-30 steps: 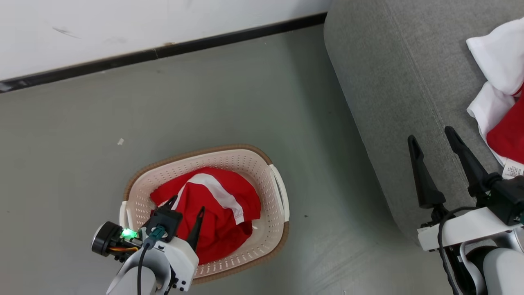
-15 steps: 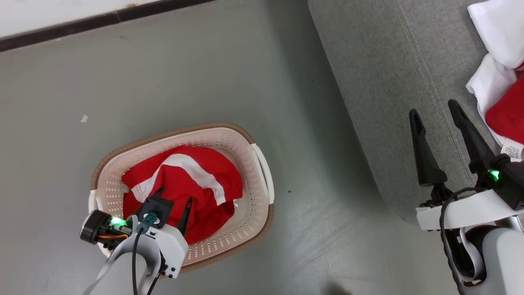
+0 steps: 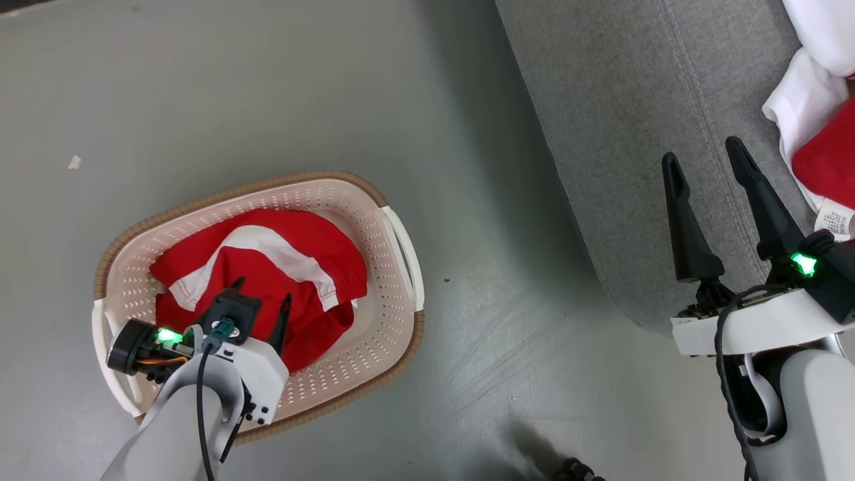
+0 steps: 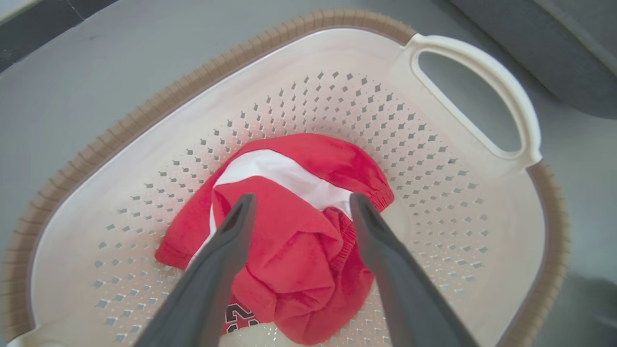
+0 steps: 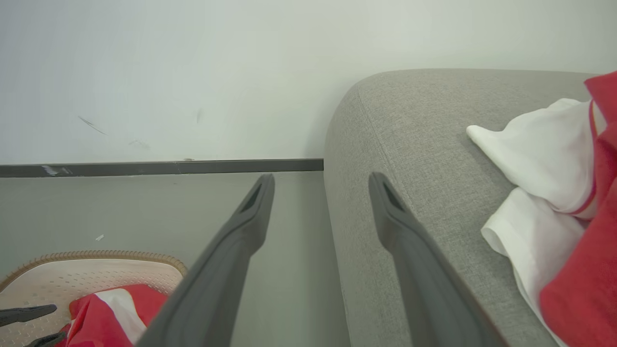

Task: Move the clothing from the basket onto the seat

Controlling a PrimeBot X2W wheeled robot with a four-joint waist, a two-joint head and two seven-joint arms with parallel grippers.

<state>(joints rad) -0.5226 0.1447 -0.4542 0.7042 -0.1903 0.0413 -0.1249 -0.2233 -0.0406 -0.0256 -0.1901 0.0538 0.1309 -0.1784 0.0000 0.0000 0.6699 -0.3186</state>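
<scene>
Down on the grey floor (image 3: 267, 87), in the head view, the basket (image 3: 234, 190) holds a red garment (image 3: 267, 264) with a white band. The left gripper (image 3: 262, 289) hovers over it, its own body hiding the garment's near part, and a white scrap (image 3: 74, 162) lies well apart from the basket. Further right, the right gripper (image 3: 700, 149) hangs above the seat (image 3: 621, 133), near a heap of clothing (image 3: 825, 157) with a white label (image 3: 835, 219). Along the left wrist view, the jaws stand wide apart with nothing between them, over the crumpled garment (image 4: 299, 241); whether the tips touch it I cannot tell, and dark numerals (image 4: 238, 318) peep out beneath. Along the right wrist view, the jaws are likewise spread and empty, straddling the seat's edge, with a pale wall (image 5: 193, 72) and dark skirting (image 5: 144, 167) beyond. Since a second ago the head camera has swung, so the skirting has left its top edge; both grippers stay released
</scene>
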